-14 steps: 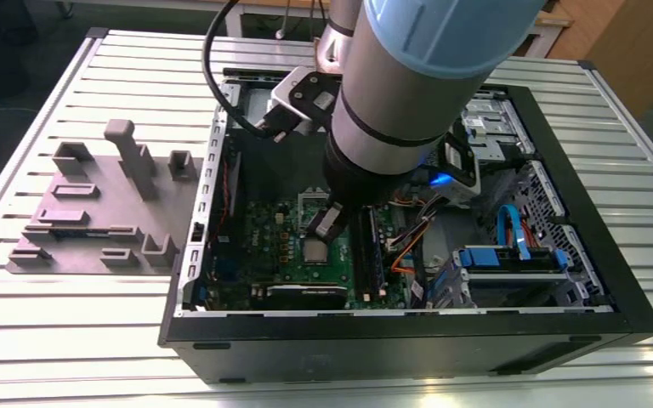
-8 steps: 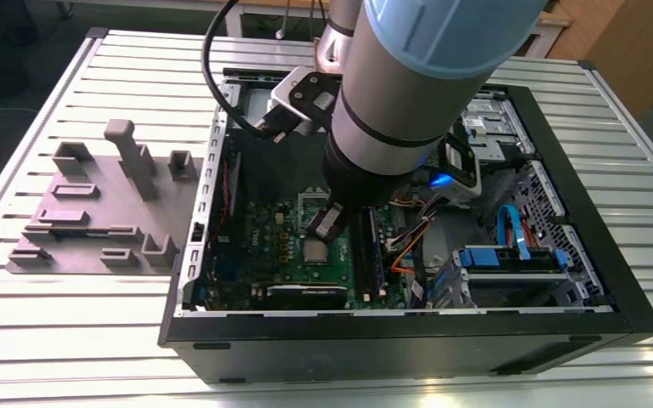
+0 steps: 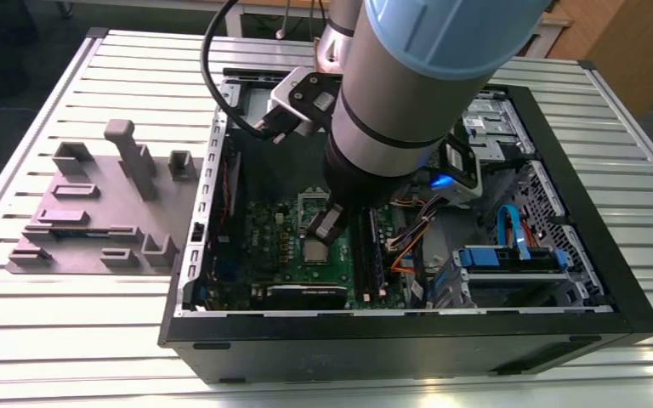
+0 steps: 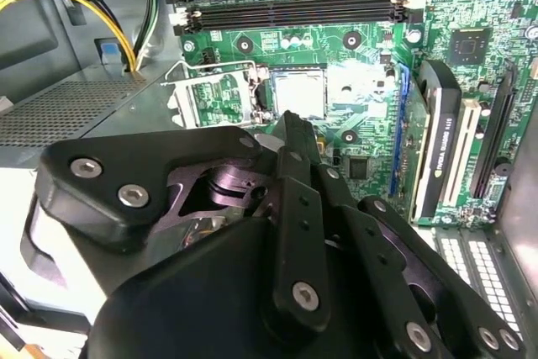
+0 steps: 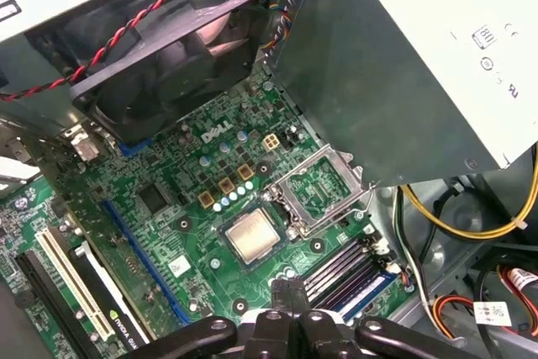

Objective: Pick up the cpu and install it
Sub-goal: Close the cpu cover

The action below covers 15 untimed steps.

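The cpu (image 5: 252, 234), a small square chip with a shiny silver top, lies flat in its socket on the green motherboard (image 5: 181, 208). The socket's metal retention frame (image 5: 324, 187) stands swung open beside it. The cpu (image 4: 298, 92) also appears in the second wrist view past the black fingers (image 4: 294, 136). My gripper (image 5: 291, 289) hovers a little above and to one side of the chip, apart from it, its fingers pressed together with nothing between them. In the exterior view the gripper (image 3: 326, 225) hangs inside the open computer case just above the cpu (image 3: 317, 252).
A black case fan (image 5: 168, 48) and the grey power supply (image 5: 403, 65) crowd the socket. Memory slots (image 4: 290, 2), a graphics card (image 4: 445, 149) and yellow cables (image 5: 471, 224) lie close by. A grey fixture block (image 3: 99, 208) sits on the slatted table at the exterior view's left.
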Available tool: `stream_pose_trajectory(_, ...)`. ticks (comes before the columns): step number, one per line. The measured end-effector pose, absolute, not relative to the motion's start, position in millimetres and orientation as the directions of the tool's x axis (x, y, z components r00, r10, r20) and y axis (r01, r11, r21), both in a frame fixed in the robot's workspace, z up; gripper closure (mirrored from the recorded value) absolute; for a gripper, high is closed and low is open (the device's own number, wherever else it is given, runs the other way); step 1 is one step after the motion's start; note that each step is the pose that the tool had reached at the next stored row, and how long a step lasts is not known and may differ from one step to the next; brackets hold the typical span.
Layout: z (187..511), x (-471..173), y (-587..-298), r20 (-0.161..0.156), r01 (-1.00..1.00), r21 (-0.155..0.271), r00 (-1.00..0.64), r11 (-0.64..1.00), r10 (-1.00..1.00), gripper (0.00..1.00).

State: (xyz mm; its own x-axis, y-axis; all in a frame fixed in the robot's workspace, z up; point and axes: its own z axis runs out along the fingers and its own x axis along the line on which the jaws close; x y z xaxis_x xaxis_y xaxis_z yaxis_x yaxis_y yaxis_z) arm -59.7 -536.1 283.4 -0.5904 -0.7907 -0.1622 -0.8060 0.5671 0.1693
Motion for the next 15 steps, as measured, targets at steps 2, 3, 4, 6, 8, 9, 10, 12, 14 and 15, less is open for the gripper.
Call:
stream_pose_trajectory(2,283.7,-59.7,-536.5,-0.162,-0.806,0.169,-0.59,0.567,-0.791,0.9)
stream_pose_trajectory(3,283.8,-59.8,-536.8,-0.162,-0.806,0.169,-0.59,0.567,-0.791,0.9)
stream_pose_trajectory(4,283.9,-59.8,-537.0,-0.162,-0.806,0.169,-0.59,0.567,-0.791,0.9)
stream_pose_trajectory(6,284.2,-59.8,-537.4,-0.162,-0.806,0.169,-0.59,0.567,-0.791,0.9)
stream_pose_trajectory(8,284.4,-59.8,-537.9,-0.162,-0.806,0.169,-0.59,0.567,-0.791,0.9)
stream_pose_trajectory(9,284.5,-59.9,-538.1,-0.162,-0.806,0.169,-0.59,0.567,-0.791,0.9)
stream_pose_trajectory(10,284.6,-59.9,-538.3,-0.162,-0.806,0.169,-0.59,0.567,-0.791,0.9)
stream_pose_trajectory(12,284.9,-59.9,-538.7,-0.162,-0.806,0.169,-0.59,0.567,-0.791,0.9)
stream_pose_trajectory(14,285.1,-60.0,-539.2,-0.162,-0.806,0.169,-0.59,0.567,-0.791,0.9)
stream_pose_trajectory(15,285.2,-60.0,-539.4,-0.162,-0.806,0.169,-0.59,0.567,-0.791,0.9)
